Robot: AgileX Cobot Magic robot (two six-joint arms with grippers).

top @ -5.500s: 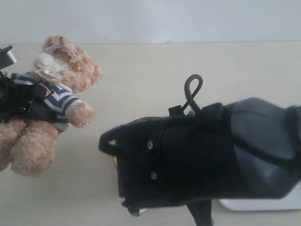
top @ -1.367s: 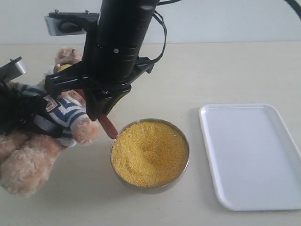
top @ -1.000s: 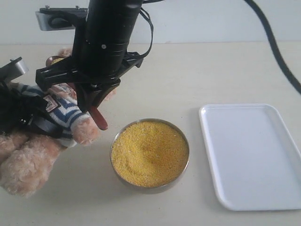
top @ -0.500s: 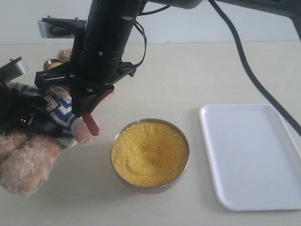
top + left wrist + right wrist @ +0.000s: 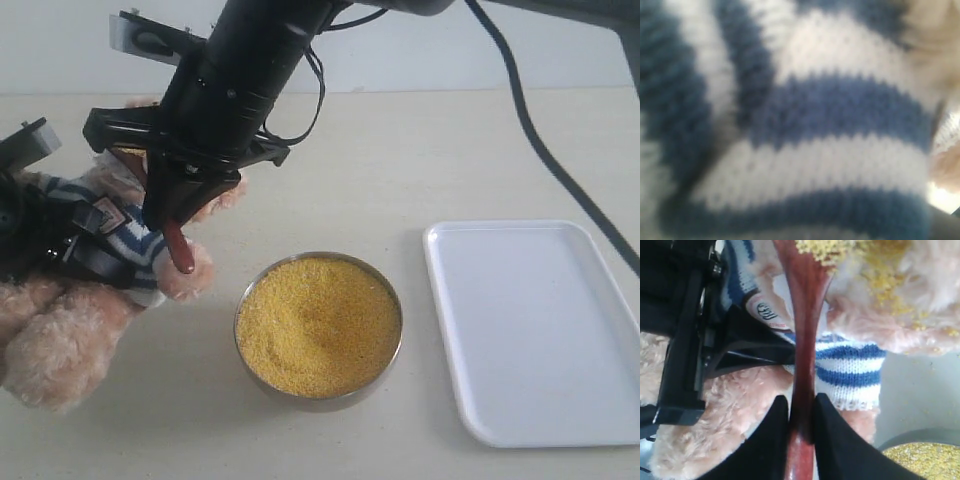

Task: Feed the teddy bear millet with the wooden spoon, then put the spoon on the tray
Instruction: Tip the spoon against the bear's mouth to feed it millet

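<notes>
The teddy bear (image 5: 60, 340) sits at the left, its striped shirt (image 5: 830, 115) filling the left wrist view. My left gripper (image 5: 70, 240) clamps its torso. My right gripper (image 5: 165, 205) reaches across from the upper right and is shut on the wooden spoon (image 5: 805, 340). The handle end (image 5: 181, 255) pokes out below the gripper, over the bear's arm. The spoon's bowl holds millet at the bear's face (image 5: 890, 280), where loose grains cling to the fur. The metal bowl of millet (image 5: 318, 325) stands in the middle. The white tray (image 5: 540, 330) lies at the right.
The bear's chest badge (image 5: 762, 310) shows beside the left gripper's black frame (image 5: 690, 340). The right arm's cable (image 5: 530, 140) hangs across the upper right of the table. A pale wall runs along the table's far edge.
My right gripper has carried the spoon left from the bowl's rim toward the bear's face and tilted. The left gripper and bear have shifted and tilted a little.
</notes>
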